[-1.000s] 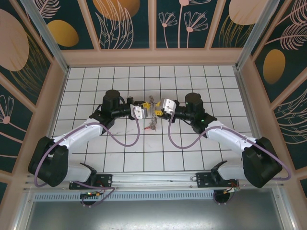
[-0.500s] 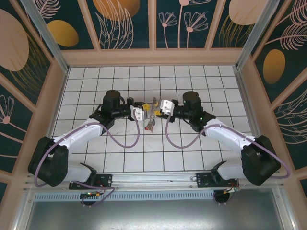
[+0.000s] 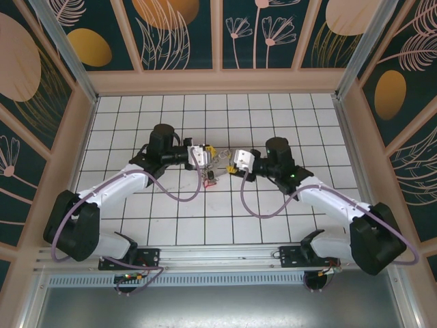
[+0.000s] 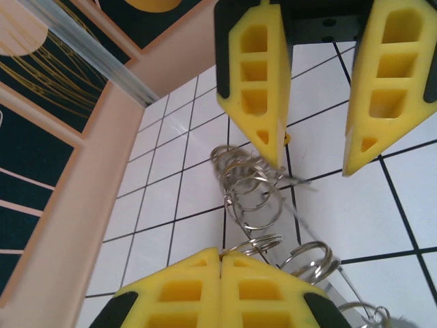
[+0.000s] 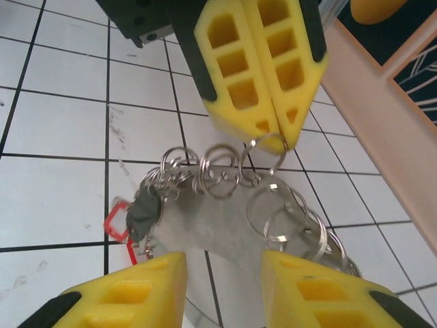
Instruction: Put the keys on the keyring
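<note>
Two arms meet over the middle of the white-tiled surface (image 3: 273, 219), their tips facing each other. The left tool (image 3: 205, 156) is pressed fully closed, its yellow fingers (image 5: 239, 61) flush against each other. Its tip pinches one silvery split ring of the keyring (image 5: 225, 178). From the overhead camera the keyring (image 3: 217, 158) lies between the two tools, nearer the left one, with a small bunch and a red tag (image 3: 209, 180) hanging just below it. From the left wrist, the closed left tool (image 4: 220, 254) sits at the bottom edge, and a curved row of silvery rings (image 4: 247, 195) runs away from it towards the right tool (image 4: 311, 160). The right tool (image 5: 222, 263) stands moderately parted and clamps nothing. Its yellow fingers (image 4: 256, 75) are set apart, with the rings beyond their tips. A red tag (image 5: 115, 222) and a dark key (image 5: 143, 210) hang at one end of the rings. Which piece is the keys with the pale tag cannot be told.
</note>
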